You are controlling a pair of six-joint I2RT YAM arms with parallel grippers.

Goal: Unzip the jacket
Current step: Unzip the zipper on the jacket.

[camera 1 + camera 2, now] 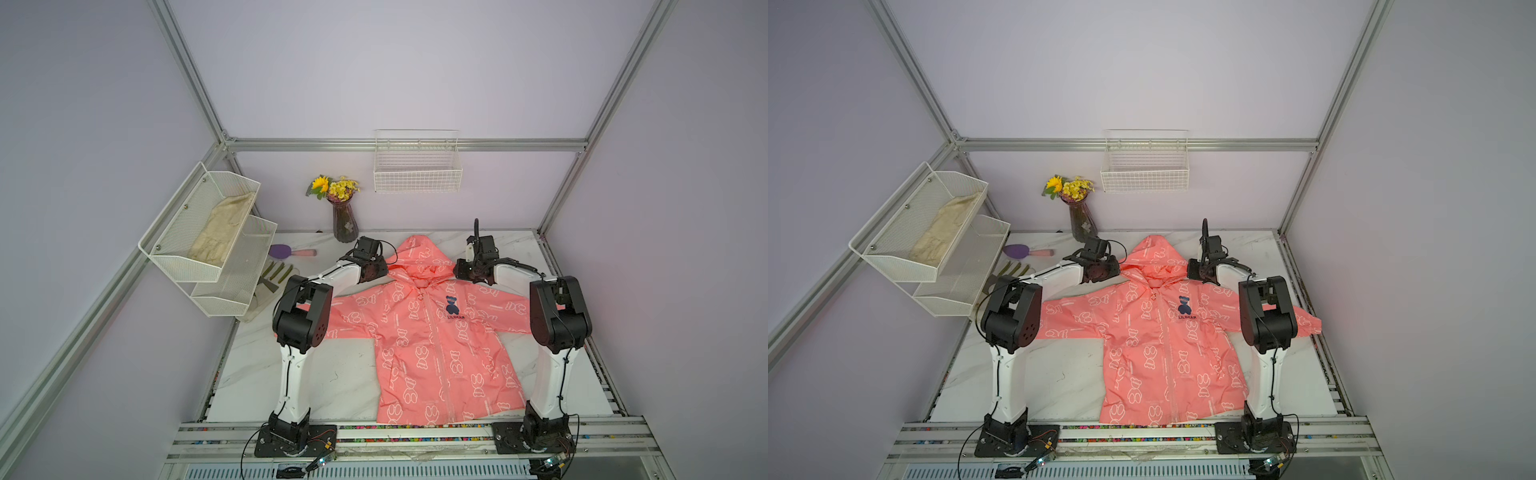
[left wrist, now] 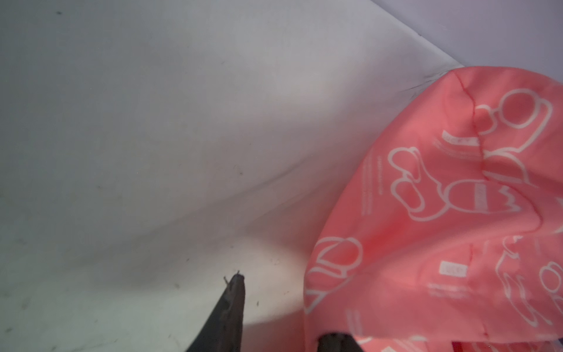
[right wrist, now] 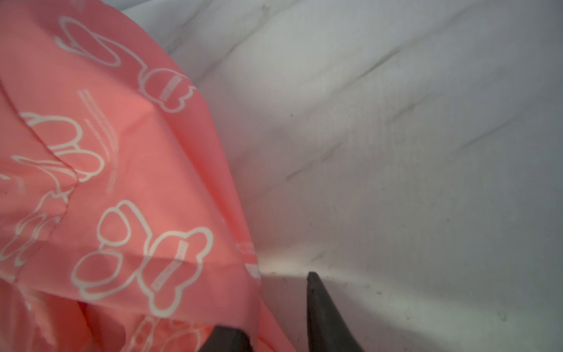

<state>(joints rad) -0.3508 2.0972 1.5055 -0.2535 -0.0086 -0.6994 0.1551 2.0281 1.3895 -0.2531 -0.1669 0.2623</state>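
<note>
Nearest, on the rail at the near edge, stand the bases of both arms. Just beyond it the jacket lies flat and front-up in the middle of the tabletop, with the hem near, the hood far and the sleeves spread to left and right. Its zipper runs down the middle and looks closed up to the collar. The left pincer is low at the left side of the hood with its jaws apart: one finger is over bare tabletop, the other is half covered by the hood's edge, and nothing is clamped. The right pincer is at the hood's right side in the same way, jaws apart, with cloth over one finger. At far left are a vase, a brush, a glove and a rack holding a beige cloth. A wire basket hangs on the far wall.
</note>
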